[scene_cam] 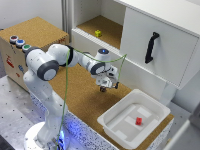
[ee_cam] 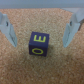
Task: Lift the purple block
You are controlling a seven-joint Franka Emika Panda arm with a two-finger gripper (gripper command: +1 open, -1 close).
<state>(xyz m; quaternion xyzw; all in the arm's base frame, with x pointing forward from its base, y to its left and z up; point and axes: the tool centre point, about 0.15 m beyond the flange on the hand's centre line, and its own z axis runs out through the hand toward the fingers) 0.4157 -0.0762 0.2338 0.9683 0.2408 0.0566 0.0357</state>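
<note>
Between our spread fingers point(ee_cam: 9, 31), the purple block point(ee_cam: 39, 44) sits on the cork counter point(ee_cam: 20, 67), with a gap of bare cork on each side so that neither finger touches it. We see yellow letters on two of its faces, an "E" on the upper face and an "O" on the side turned toward the wrist camera. From the exterior view our gripper point(scene_cam: 103, 88) hangs low over the cork counter point(scene_cam: 82, 97), roughly midway along its length and near the edge that runs below the white cabinet point(scene_cam: 157, 47); the block itself shows just below the hand there. A white bin point(scene_cam: 112, 120) stands at the end of the counter toward the exterior view's right, holding a small red block point(scene_cam: 138, 120). A yellow block point(scene_cam: 98, 33) rests on the open cabinet shelf, well apart from the gripper.
</note>
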